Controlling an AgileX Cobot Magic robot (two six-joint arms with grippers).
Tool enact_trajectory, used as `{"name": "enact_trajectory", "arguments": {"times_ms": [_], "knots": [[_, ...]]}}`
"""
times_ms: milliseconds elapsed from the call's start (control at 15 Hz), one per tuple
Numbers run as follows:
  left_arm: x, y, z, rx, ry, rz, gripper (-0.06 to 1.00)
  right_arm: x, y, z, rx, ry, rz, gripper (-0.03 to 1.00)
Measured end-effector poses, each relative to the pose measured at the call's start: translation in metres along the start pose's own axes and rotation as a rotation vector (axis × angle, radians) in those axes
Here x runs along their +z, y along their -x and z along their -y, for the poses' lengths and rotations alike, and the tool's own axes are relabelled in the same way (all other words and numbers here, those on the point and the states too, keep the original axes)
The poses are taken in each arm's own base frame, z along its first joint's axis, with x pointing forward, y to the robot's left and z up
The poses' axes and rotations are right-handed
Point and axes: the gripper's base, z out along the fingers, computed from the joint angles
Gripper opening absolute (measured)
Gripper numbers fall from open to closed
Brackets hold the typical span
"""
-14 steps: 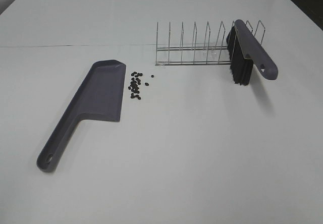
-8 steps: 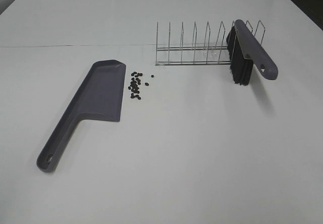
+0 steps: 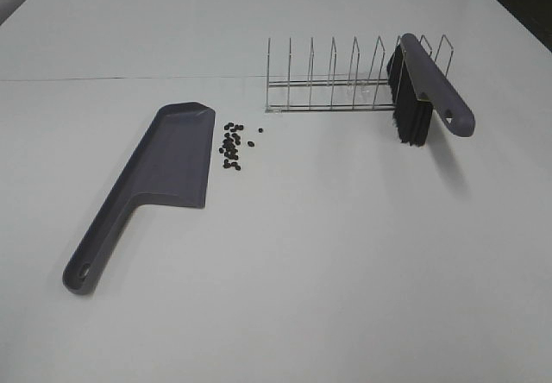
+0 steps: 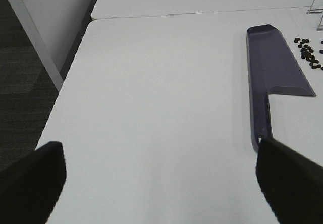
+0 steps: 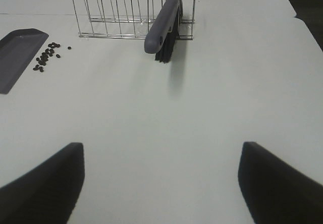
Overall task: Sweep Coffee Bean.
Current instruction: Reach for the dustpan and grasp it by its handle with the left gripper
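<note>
Several tiny dark coffee beans (image 3: 233, 146) lie in a loose cluster on the white table, just right of the grey-purple dustpan (image 3: 164, 163). The beans also show in the left wrist view (image 4: 308, 52) and the right wrist view (image 5: 46, 56). The dustpan lies flat, its handle pointing to the near left (image 4: 272, 77). A grey-purple brush (image 3: 423, 90) with black bristles leans in the wire rack (image 3: 336, 85); it shows in the right wrist view too (image 5: 164, 24). My left gripper (image 4: 161, 178) and right gripper (image 5: 161, 178) are open and empty, far from all of these. Neither arm shows in the exterior view.
The wire rack (image 5: 121, 14) stands behind the beans at the table's back middle. The table's left edge (image 4: 65, 93) drops to a dark floor. A seam crosses the table (image 3: 129, 78) behind the dustpan.
</note>
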Motion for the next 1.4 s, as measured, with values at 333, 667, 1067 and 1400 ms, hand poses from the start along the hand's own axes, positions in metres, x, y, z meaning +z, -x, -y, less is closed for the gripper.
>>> {"name": "enact_trajectory", "arguments": {"times_ms": [333, 667, 1067, 1400], "knots": [[0.0000, 0.0000, 0.0000, 0.000, 0.000, 0.000, 0.94, 0.0000, 0.0000, 0.0000, 0.000, 0.000, 0.000, 0.71], [0.0000, 0.0000, 0.0000, 0.000, 0.000, 0.000, 0.94, 0.0000, 0.0000, 0.0000, 0.000, 0.000, 0.000, 0.71], [0.0000, 0.0000, 0.0000, 0.000, 0.000, 0.000, 0.94, 0.0000, 0.0000, 0.0000, 0.000, 0.000, 0.000, 0.71], [0.0000, 0.0000, 0.0000, 0.000, 0.000, 0.000, 0.94, 0.0000, 0.0000, 0.0000, 0.000, 0.000, 0.000, 0.71]]}}
